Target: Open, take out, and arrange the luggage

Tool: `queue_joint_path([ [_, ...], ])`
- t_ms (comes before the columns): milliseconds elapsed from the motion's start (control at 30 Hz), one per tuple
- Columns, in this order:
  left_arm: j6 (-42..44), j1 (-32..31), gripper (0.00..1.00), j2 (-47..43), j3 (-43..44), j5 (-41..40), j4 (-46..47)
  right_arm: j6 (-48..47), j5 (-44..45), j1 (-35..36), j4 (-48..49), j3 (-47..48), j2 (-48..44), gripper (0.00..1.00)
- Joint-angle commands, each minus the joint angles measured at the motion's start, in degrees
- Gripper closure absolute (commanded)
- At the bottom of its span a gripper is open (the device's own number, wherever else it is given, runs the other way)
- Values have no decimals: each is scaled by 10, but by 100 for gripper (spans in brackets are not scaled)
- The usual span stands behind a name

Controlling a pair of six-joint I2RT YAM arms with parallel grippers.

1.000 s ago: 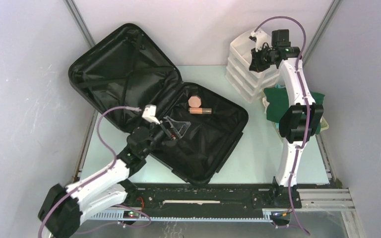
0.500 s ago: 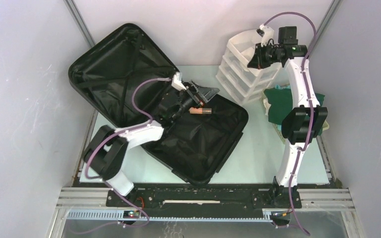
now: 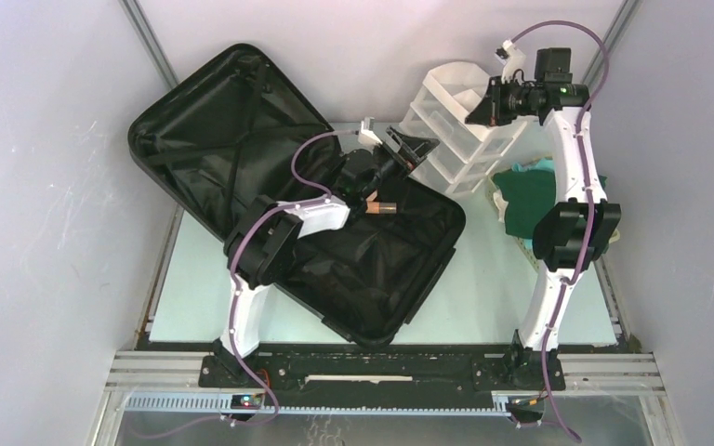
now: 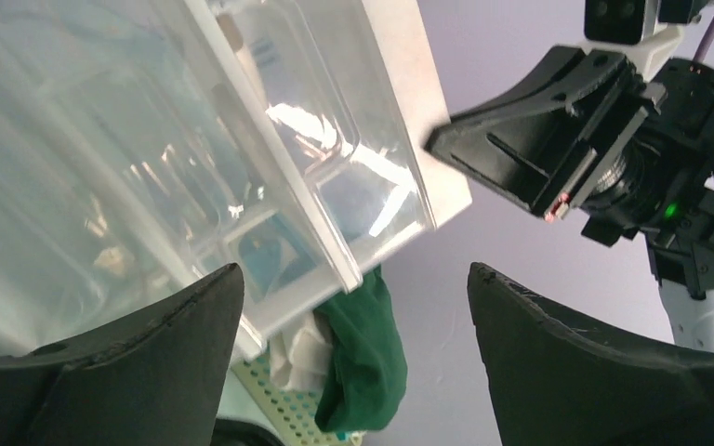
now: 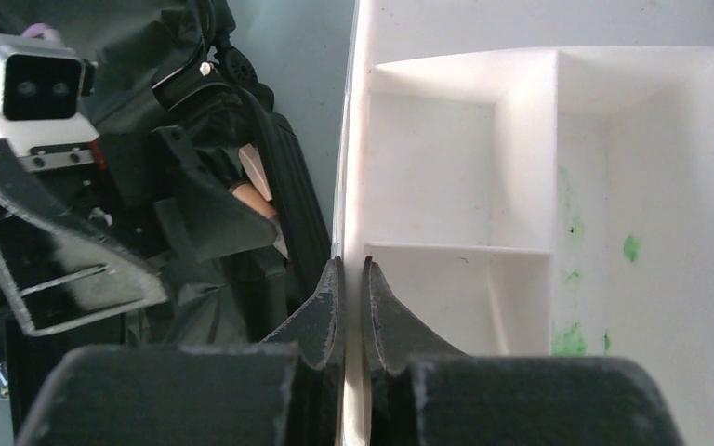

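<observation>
Since a second ago the left arm has swung out of the luggage [image 3: 381, 269] and reached far and right, and the organizer [image 3: 446, 98] has tipped out of its earlier square stance.

Nearest, the luggage lies open on the table [image 3: 483, 297], left of centre. It is a big black hard shell. Its near half lies flat with crumpled black lining, and its far half is raised toward the far left corner, with crossed straps over the lining. A tan tube [image 3: 381, 208] lies in the near half close to the hinge, partly under the left arm.

Right of the luggage, a basket [image 3: 500, 197] holds a green cloth [image 3: 521, 190].

Farther on, the left gripper [image 3: 407, 149] hangs just beside the organizer's clear drawer fronts, jaws wide apart around nothing.

Farthest, the right gripper [image 3: 480, 110] is pinched together on the thin white rim of the organizer's top tray. The organizer looks tilted, though whether its base has left the table is hard to tell.
</observation>
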Motion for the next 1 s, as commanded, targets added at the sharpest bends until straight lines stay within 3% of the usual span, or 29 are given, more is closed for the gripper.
queue_joint_path([
  [0, -31, 7, 10, 43, 85, -7, 33, 16, -54, -19, 50, 42, -78, 100],
  [133, -58, 14, 16, 82, 125, -14, 22, 10, -68, -25, 41, 40, -82, 100],
  [500, -85, 16, 17, 127, 197, -27, -44, 16, -96, -30, 42, 37, -90, 100],
  [733, -110, 15, 28, 159, 256, -17, -36, 17, -102, -27, 34, 28, -85, 100],
  [867, -140, 15, 41, 170, 272, -16, -12, -4, -73, -21, 25, 25, -85, 100],
  [967, -158, 15, 44, 168, 277, -8, 14, -51, 12, -8, 20, 12, -88, 100],
])
